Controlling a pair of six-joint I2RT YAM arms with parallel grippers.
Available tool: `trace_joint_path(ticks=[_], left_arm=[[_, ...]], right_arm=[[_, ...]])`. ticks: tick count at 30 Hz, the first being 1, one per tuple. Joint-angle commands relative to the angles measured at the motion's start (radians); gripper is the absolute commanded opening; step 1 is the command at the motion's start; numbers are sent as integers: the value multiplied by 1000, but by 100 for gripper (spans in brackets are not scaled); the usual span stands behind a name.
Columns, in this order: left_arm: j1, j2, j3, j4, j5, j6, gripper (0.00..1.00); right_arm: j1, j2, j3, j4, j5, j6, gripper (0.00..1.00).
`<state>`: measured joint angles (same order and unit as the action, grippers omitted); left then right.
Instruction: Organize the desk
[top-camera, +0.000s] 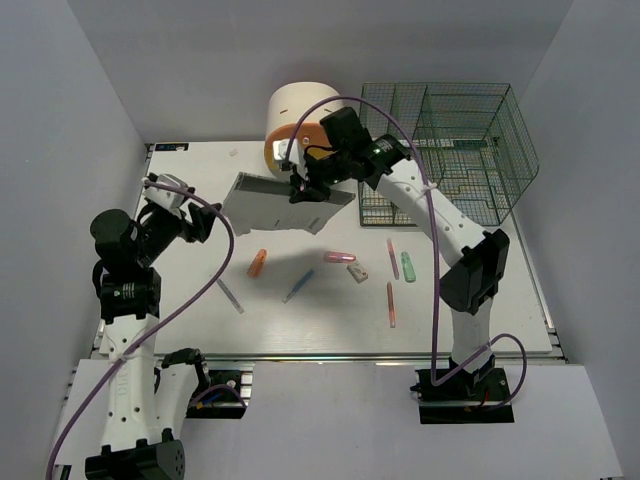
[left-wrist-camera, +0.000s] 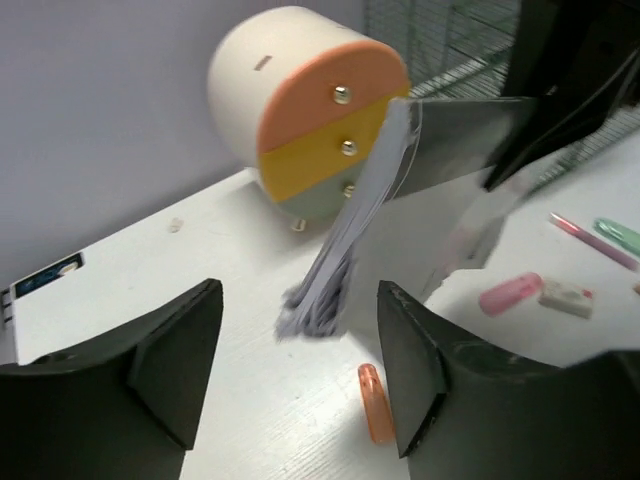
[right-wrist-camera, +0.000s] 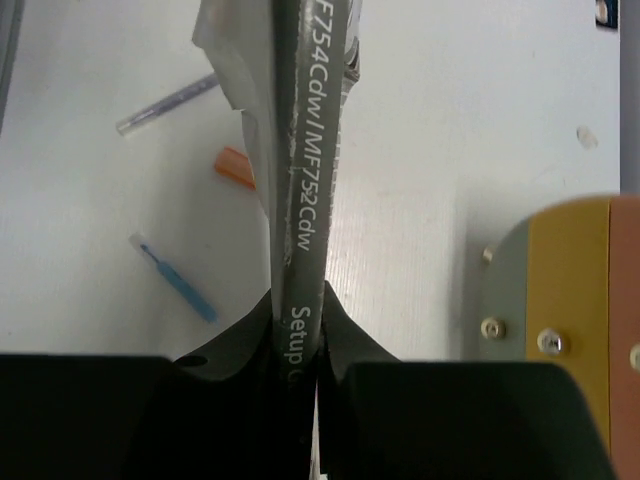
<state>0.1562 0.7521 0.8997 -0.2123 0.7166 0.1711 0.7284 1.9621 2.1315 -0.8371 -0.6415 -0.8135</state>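
Top external view: white desk (top-camera: 300, 325) is spread across the centre, beneath both arms. A grey booklet (top-camera: 285, 203) is held aloft toward 12 o'clock, pinched by the right gripper (right-wrist-camera: 300, 350). The left gripper (left-wrist-camera: 297, 300), at 9 o'clock, is spread wide, nothing held. Drawer box (top-camera: 295, 115) is set at 12 o'clock, mesh organizer (top-camera: 470, 140) at 1 o'clock.

In the top view the right gripper (top-camera: 300, 188) and the grey booklet (top-camera: 275, 205) it clamps hide the lower front of the rounded drawer box (top-camera: 295, 105). From the right wrist the spine lettering disappears between the fingers (right-wrist-camera: 240, 345) after "Setup", and the right edge cuts the box. From the left wrist the booklet's hanging pages are blurred.
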Motion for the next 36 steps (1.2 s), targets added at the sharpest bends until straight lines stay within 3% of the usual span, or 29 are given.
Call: trace_joint_path(ticks=[1, 5, 17, 22, 28, 36], left_arm=[[5, -11, 36, 42, -150, -65, 74], [5, 9, 53, 48, -201, -130, 86], [5, -7, -45, 203, -194, -405, 85], [-7, 16, -156, 448, -117, -651, 86], [-7, 142, -262, 1079, 15, -988, 94], [-58, 308, -167, 1182, 17, -1024, 98]], right_arm=[[-38, -109, -7, 81, -15, 118, 0], [-66, -164, -47, 124, -38, 209, 0], [-156, -273, -76, 539, 68, 666, 0], [-205, -298, -123, 702, 33, 905, 0], [-251, -312, -188, 826, -1, 1103, 0], [-257, -321, -269, 1015, -90, 1309, 0]])
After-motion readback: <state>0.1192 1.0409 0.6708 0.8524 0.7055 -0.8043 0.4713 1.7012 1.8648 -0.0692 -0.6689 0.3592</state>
